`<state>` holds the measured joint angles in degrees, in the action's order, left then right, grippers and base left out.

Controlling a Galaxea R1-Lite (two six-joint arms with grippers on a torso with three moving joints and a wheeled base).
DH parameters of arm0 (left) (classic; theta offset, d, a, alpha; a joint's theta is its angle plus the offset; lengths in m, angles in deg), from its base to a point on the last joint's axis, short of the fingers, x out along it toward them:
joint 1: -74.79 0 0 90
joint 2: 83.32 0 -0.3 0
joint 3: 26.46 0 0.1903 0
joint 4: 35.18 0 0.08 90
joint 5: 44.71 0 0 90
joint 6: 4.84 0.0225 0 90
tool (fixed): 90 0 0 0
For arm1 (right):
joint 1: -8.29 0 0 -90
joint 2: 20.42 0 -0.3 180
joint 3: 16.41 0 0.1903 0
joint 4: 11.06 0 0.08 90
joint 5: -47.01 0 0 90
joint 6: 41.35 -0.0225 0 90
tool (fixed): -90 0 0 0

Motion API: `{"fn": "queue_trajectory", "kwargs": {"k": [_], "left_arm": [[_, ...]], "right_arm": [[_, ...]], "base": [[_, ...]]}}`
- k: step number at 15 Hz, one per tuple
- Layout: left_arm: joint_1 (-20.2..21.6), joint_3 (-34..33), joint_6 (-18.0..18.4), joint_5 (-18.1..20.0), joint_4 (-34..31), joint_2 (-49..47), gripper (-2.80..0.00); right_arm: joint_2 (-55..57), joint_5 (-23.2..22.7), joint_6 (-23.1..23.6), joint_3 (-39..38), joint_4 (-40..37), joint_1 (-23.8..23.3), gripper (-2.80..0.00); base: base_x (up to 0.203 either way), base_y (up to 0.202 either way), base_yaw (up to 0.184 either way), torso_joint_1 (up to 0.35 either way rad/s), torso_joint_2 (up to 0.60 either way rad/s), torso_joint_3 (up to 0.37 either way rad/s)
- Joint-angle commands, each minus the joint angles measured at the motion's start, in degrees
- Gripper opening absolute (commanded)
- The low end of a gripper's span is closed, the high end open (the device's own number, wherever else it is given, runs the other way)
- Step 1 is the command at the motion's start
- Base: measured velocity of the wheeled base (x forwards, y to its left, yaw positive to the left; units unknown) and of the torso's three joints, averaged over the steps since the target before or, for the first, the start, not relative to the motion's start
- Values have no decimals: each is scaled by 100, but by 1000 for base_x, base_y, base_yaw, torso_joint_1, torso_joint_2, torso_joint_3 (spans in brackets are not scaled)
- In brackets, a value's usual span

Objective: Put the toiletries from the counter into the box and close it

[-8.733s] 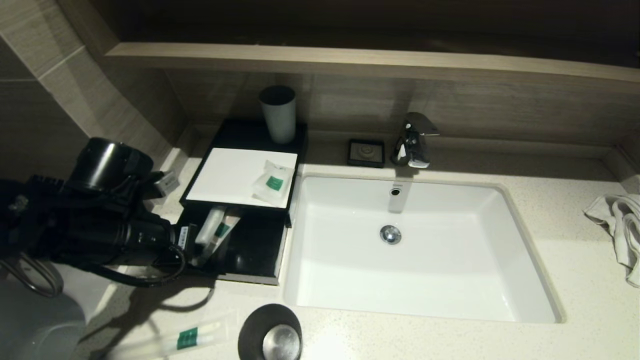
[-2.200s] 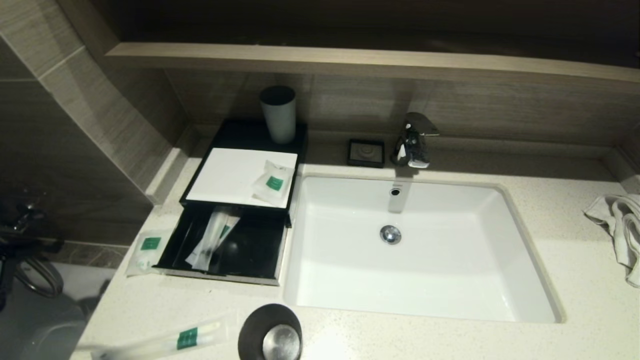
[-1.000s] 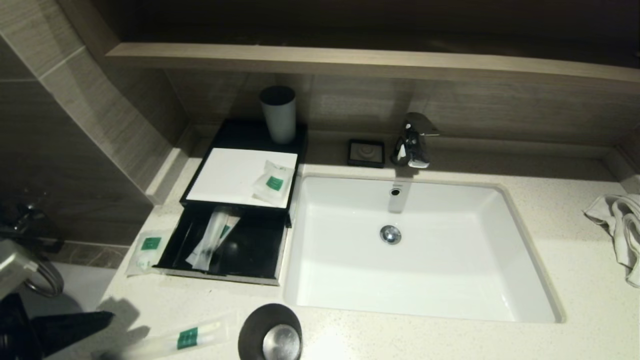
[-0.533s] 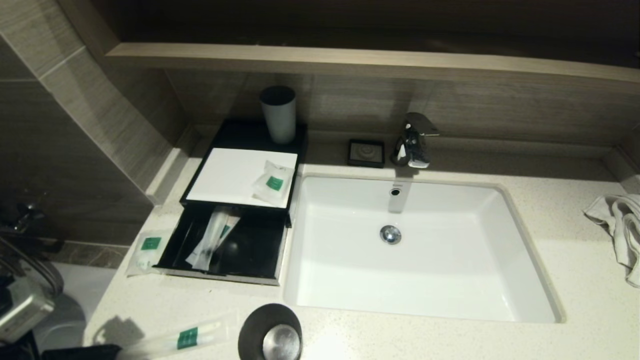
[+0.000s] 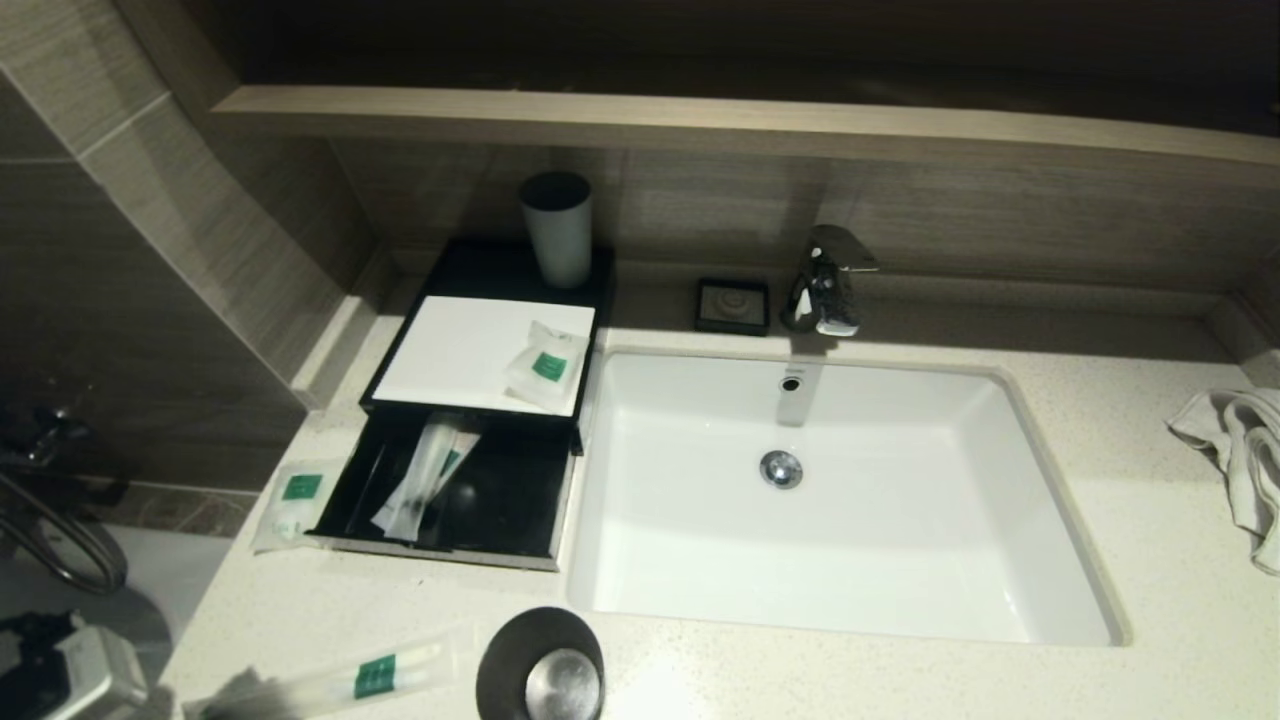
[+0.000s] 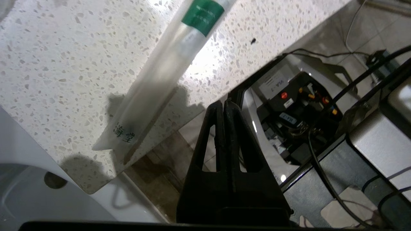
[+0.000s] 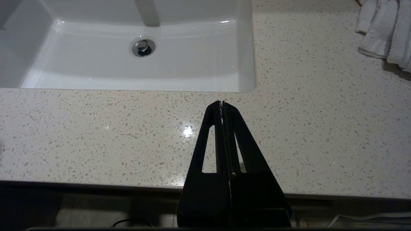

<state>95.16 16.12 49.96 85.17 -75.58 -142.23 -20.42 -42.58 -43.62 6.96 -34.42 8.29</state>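
Note:
The black box [image 5: 470, 340] with its white top stands left of the sink, its front drawer [image 5: 450, 550] pulled open. Two long sachets lie in the drawer. A small sachet [image 5: 545, 365] lies on the box's white top. Another small sachet [image 5: 292, 500] lies on the counter [image 5: 900, 680] left of the drawer. The third long sachet [image 5: 345, 682] lies at the counter's front left edge and also shows in the left wrist view [image 6: 167, 77]. My left gripper [image 6: 223, 104] is shut and empty, just off the counter's edge beside that sachet. My right gripper [image 7: 222, 104] is shut and empty over the counter's front edge.
A black cup [image 5: 540, 665] stands at the front edge right of the long sachet. A grey cup [image 5: 557, 230] stands on the box's back. A soap dish [image 5: 733, 305], the faucet [image 5: 825, 280], the white sink [image 5: 1040, 480] and a towel [image 5: 1240, 460] lie to the right.
My left arm left the drawer with two long sachets lying in it, came in at the front left corner near the other long sachet, and has since moved off the counter's edge.

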Motion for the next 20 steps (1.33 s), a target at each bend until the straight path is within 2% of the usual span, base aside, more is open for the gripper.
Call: {"fn": "queue_trajectory", "kwargs": {"k": [1, 3, 6, 11, 17, 20], "left_arm": [[2, -248, 500, -70, -11, -12, -280], [2, -390, 907, -94, -11, -48, -280], [2, -471, 1094, -85, -20, -34, -280], [14, -410, 1095, -96, 76, -470, -280], [68, -418, 1112, -103, 947, -1421, -280], [90, -409, 1103, -103, 1070, -1457, -280]], "right_arm": [[9, 2, -1, 0, 0, 0, -280], [9, 2, -1, 0, 0, 0, -280], [0, 2, -1, 0, 0, 0, -280], [0, 2, -1, 0, 0, 0, -280], [0, 2, -1, 0, 0, 0, -280], [0, 2, -1, 0, 0, 0, -280]], "base": [[0, 0, 0, 0, 0, 0], [0, 0, 0, 0, 0, 0], [0, 0, 0, 0, 0, 0], [0, 0, 0, 0, 0, 0], [0, 0, 0, 0, 0, 0], [0, 0, 0, 0, 0, 0]]}}
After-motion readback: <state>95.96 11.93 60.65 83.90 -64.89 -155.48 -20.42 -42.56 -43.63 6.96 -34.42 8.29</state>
